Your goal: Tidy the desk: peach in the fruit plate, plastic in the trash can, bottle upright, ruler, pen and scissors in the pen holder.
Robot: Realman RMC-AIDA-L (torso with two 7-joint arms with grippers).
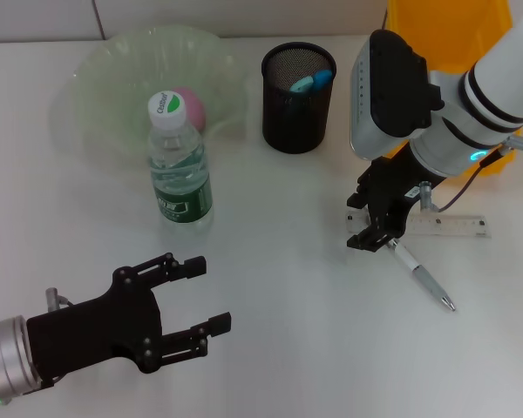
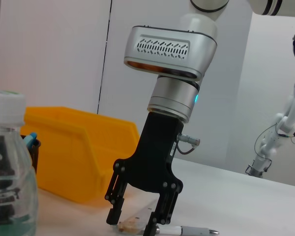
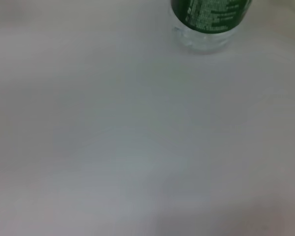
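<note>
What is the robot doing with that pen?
The robot is tidying a desk. Its right gripper is down on the table with open fingers around one end of the pen, beside the ruler. The left gripper waits open nearer the robot. The bottle already stands upright, the peach sits in the fruit plate, and something blue is in the pen holder.

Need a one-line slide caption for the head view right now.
Right gripper reaches down over the pen beside the ruler; bottle upright, left gripper open nearby.
</note>
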